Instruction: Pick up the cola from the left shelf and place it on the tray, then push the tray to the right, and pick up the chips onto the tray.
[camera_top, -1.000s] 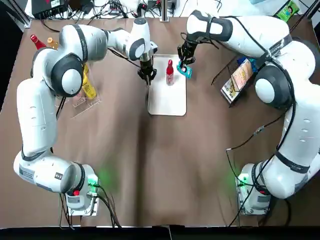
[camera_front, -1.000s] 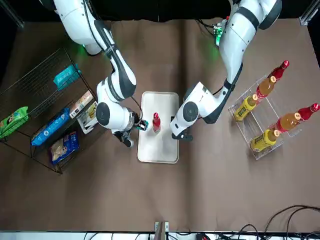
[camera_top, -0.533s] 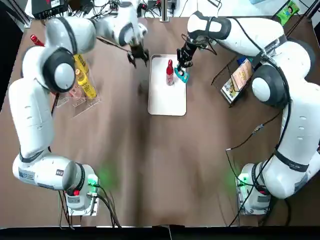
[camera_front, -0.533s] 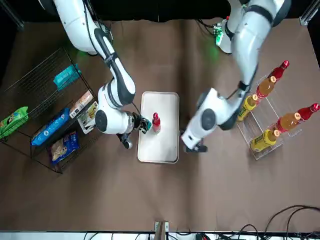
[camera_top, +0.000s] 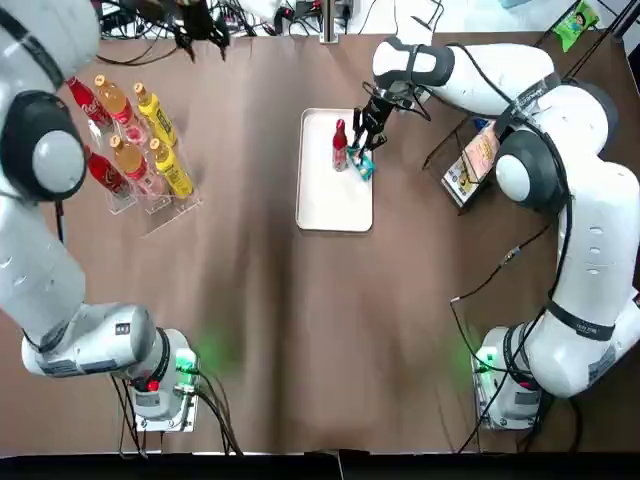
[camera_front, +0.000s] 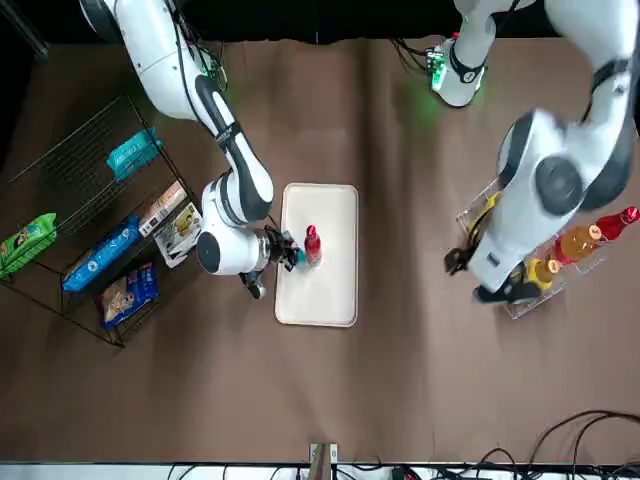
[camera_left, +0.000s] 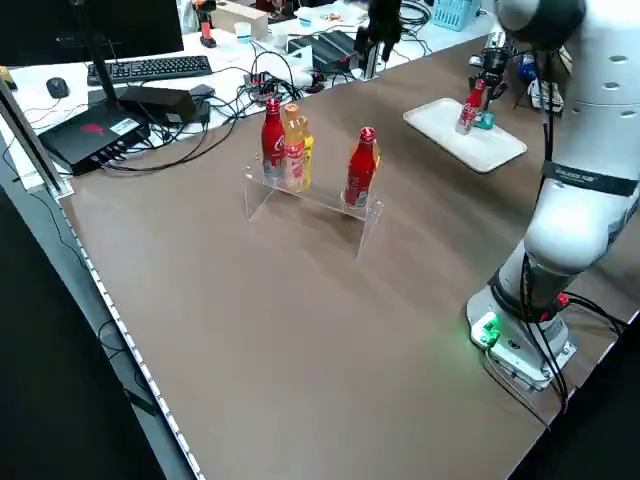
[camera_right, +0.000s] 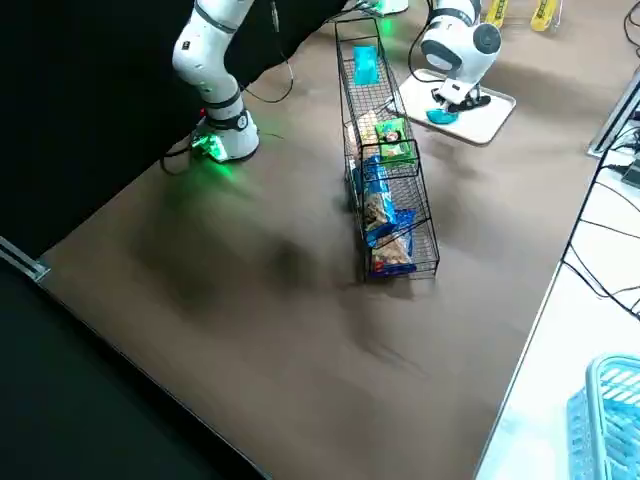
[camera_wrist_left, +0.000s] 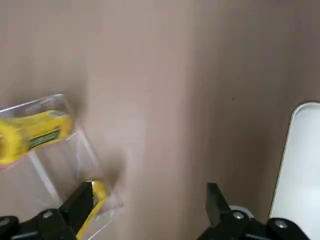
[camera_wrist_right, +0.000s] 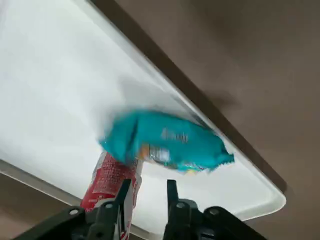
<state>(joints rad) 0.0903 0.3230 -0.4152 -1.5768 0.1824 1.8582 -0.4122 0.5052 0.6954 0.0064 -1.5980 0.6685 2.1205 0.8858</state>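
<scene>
White tray (camera_top: 335, 205), red cola (camera_top: 340, 146), teal chips bag (camera_wrist_right: 165, 142) (small orange patch), plain brown table (camera_top: 300, 330)

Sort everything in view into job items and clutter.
Job: cola, tray, chips, right hand over the tray, left hand near the bottle shelf.
Lying about: other bottles, wire rack of snacks, keyboard, cables.

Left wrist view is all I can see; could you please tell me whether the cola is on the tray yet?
Observer: Yes, the cola stands upright on the tray.
Operator: Thank you; what else is on it?
Observer: The teal chips bag lies on the tray beside the cola, just beyond the right gripper.
Operator: And where is my own arm?
Observer: The left gripper is beside the bottle rack, on the side toward the tray.
</scene>
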